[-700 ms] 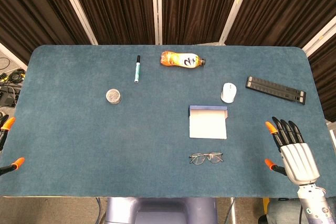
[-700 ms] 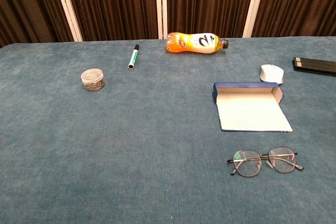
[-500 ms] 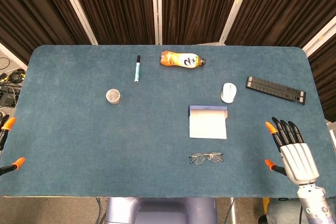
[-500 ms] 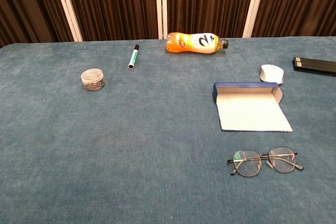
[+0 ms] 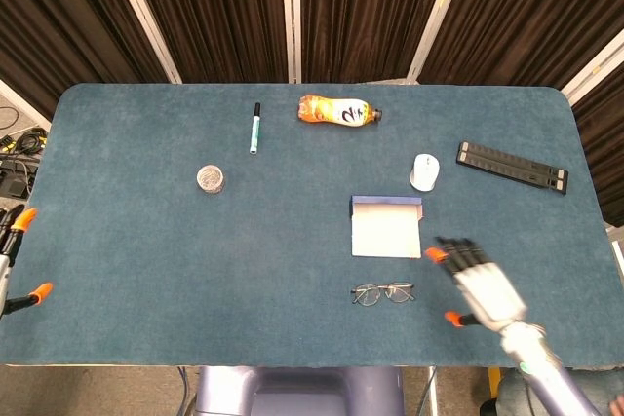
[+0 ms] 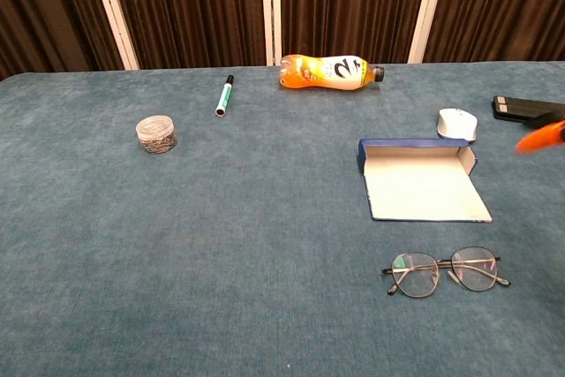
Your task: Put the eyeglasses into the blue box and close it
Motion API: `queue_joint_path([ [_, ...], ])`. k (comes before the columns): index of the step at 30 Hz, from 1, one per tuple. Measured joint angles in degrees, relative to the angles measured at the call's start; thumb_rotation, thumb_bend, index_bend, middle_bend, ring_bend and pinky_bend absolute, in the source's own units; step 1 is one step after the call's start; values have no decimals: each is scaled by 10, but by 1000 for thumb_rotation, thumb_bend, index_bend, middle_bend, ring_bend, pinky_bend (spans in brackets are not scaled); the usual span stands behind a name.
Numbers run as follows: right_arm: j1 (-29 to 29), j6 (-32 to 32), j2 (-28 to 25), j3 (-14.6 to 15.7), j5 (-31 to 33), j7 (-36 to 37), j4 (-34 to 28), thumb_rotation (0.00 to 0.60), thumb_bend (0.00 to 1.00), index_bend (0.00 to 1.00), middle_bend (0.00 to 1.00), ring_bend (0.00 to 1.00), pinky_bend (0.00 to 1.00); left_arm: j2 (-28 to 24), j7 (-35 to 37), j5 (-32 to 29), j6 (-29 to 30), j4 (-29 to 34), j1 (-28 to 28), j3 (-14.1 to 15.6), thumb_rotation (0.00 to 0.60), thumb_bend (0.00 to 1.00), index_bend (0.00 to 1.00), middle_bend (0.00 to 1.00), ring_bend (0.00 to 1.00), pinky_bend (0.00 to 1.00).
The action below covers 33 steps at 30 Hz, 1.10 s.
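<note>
My right hand (image 5: 483, 284) hangs over the table (image 5: 127, 241) with its fingers spread and nothing in them, just to the 3 o'clock side of the eyeglasses (image 5: 382, 292) and at about 4 o'clock from the blue box (image 5: 386, 226); in the chest view only an orange fingertip (image 6: 540, 137) shows at the right edge. The eyeglasses lie flat on the table, lenses side by side, just at 6 o'clock of the box and not touching it. The box sits open, its pale inside facing up and its blue wall along the far edge. My left hand (image 5: 14, 260) barely shows at the table's 9 o'clock edge, only orange tips, so I cannot tell how it is set. Farther away lie a white mouse (image 5: 424, 171), an orange bottle (image 5: 337, 111) on its side, a pen (image 5: 255, 128), a small round tin (image 5: 211, 178) and a black bar (image 5: 512, 167).
</note>
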<state>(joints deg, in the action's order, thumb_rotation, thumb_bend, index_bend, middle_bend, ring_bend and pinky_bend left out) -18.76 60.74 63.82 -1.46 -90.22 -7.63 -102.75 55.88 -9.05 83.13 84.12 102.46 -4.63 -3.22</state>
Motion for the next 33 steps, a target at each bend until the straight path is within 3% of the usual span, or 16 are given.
queue_joint_path([
  [4,-68,-88,27,-15,46,-13,-14,600,104,393,0,0,0,5,-11,-17,-15,-2,-8,-4,600,0,0,0,0,0],
  [11,-126,-138,105,-40,150,-95,9,600,221,424,0,0,0,12,-17,-45,-33,-11,-18,-11,600,0,0,0,0,0],
  [19,-162,-158,147,-39,236,-162,33,600,231,440,0,0,0,12,-14,-58,-33,-20,-17,-12,600,0,0,0,0,0],
  [33,-176,-146,149,-15,263,-168,47,600,266,463,0,0,0,13,-14,-59,-25,-20,-11,-8,600,0,0,0,0,0],
])
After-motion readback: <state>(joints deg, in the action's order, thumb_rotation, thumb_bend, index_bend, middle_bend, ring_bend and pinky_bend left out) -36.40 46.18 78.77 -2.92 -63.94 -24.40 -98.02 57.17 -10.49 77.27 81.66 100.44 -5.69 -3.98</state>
